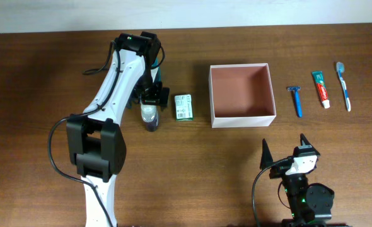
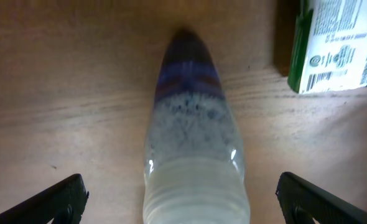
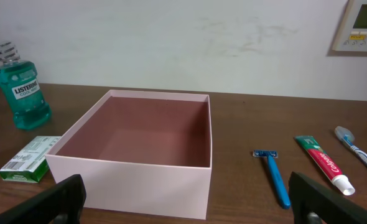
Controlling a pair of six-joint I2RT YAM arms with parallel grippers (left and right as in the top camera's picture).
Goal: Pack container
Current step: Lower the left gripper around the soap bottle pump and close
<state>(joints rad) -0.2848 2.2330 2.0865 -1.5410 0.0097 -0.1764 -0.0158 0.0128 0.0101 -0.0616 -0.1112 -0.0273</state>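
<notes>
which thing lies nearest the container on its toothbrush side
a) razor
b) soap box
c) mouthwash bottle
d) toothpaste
a, in the overhead view the razor lies just past that wall of the container, with the toothpaste and then the toothbrush farther out.

Two brand names are legible to you: "LISTERINE", on the label of the green mouthwash bottle (image 3: 20, 93), and "Colgate", on the toothpaste tube (right wrist view). Print on the soap box (image 2: 336, 43) is too small to read.
</notes>
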